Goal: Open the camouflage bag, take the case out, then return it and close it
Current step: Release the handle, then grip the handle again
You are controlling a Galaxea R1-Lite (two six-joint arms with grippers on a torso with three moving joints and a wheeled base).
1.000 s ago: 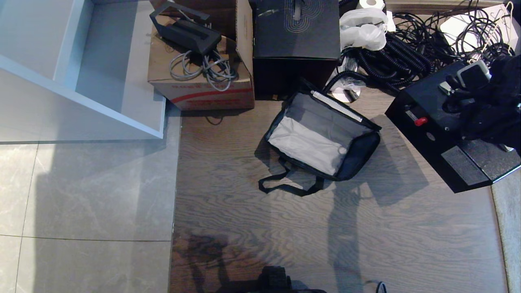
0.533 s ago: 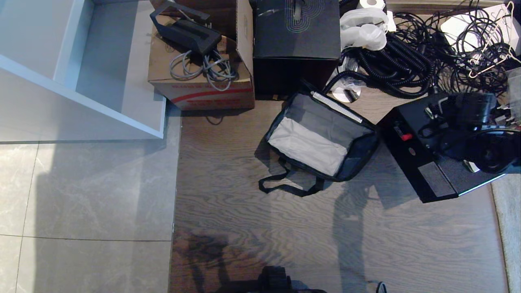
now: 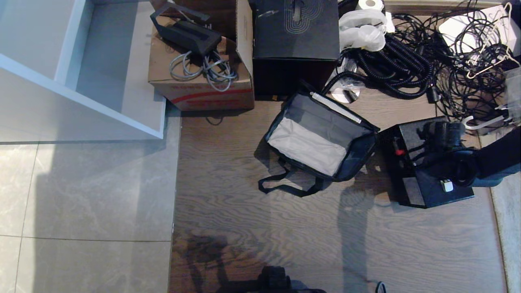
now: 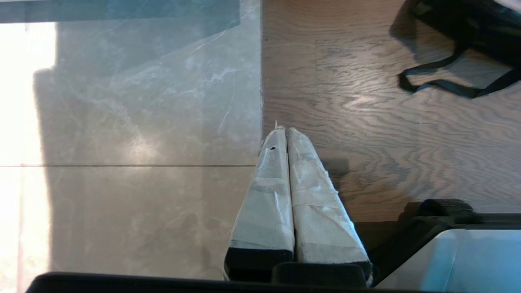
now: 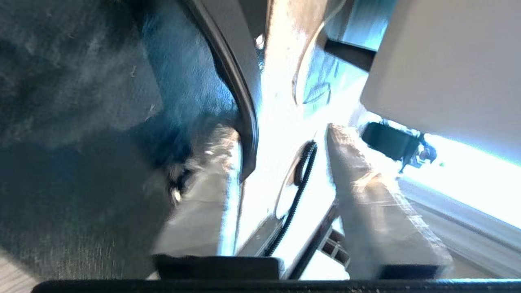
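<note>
Since my right gripper (image 5: pixel 281 162) stands parted beside the case (image 3: pixel 423 162) resting on the floor (image 3: pixel 285 228), I'd lift clear slowly, left gripper (image 4: pixel 287 138) closed.

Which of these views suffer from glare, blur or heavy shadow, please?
Head view: sharp, with long shadows across the wooden floor by the camouflage bag. Left wrist view: sunlight washes out the tiles. Right wrist view: smeared and overexposed behind the case.
</note>
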